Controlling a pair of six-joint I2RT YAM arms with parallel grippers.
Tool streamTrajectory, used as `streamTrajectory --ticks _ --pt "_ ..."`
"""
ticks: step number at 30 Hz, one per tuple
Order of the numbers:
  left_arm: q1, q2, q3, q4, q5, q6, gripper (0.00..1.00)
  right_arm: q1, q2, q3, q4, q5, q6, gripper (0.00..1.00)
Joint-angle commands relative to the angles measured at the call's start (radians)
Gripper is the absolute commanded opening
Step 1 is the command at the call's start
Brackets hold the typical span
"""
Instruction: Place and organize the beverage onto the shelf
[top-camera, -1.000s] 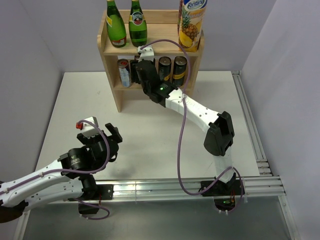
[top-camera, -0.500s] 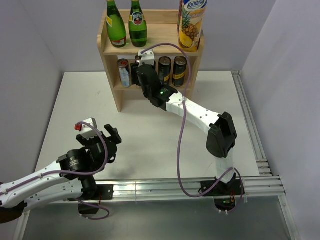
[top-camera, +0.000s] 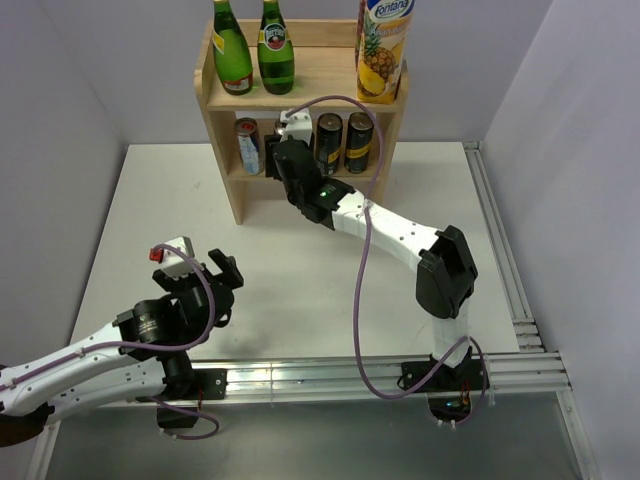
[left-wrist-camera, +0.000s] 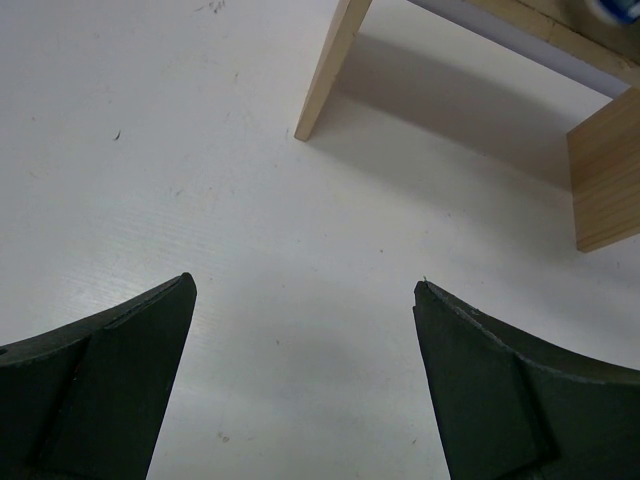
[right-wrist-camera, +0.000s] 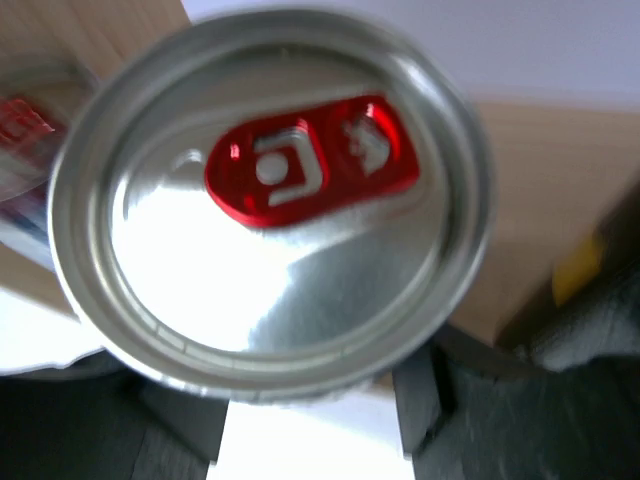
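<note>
Right gripper has pushed deeper into the lower tier of the shelf, upper centre, aiming at the gap between a silver-blue can and two dark cans; the carton above reads "Fontana". Left gripper sits lower left, well apart from the shelf. Left wrist: fingers spread wide over the white table, holding nothing. Right wrist: jaws clamped on the red-tabbed can, lid facing the lens, long axis across the fingers.

White links, black joints, purple cables; green light, probably LED, on right arm; left gripper black.
</note>
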Motion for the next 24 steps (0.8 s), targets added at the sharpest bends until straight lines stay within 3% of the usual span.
streamTrajectory --ticks 1,17,20,21,24 --pt "-0.006 -0.010 -0.011 0.031 -0.015 -0.006 0.98 -0.029 0.015 -0.091 -0.089 0.019 0.102 0.00" --pt "-0.006 -0.024 -0.018 0.041 -0.014 0.002 0.98 -0.029 0.085 0.004 -0.146 0.045 0.105 0.00" --pt "-0.006 -0.022 -0.018 0.042 -0.015 0.002 0.98 -0.029 0.093 0.016 -0.158 0.048 0.100 0.28" --pt "-0.006 -0.022 -0.018 0.044 -0.014 0.002 0.98 -0.029 0.091 0.014 -0.158 0.048 0.102 0.45" --pt "-0.006 -0.025 -0.020 0.042 -0.014 0.002 0.98 -0.027 0.088 0.007 -0.153 0.050 0.100 0.65"
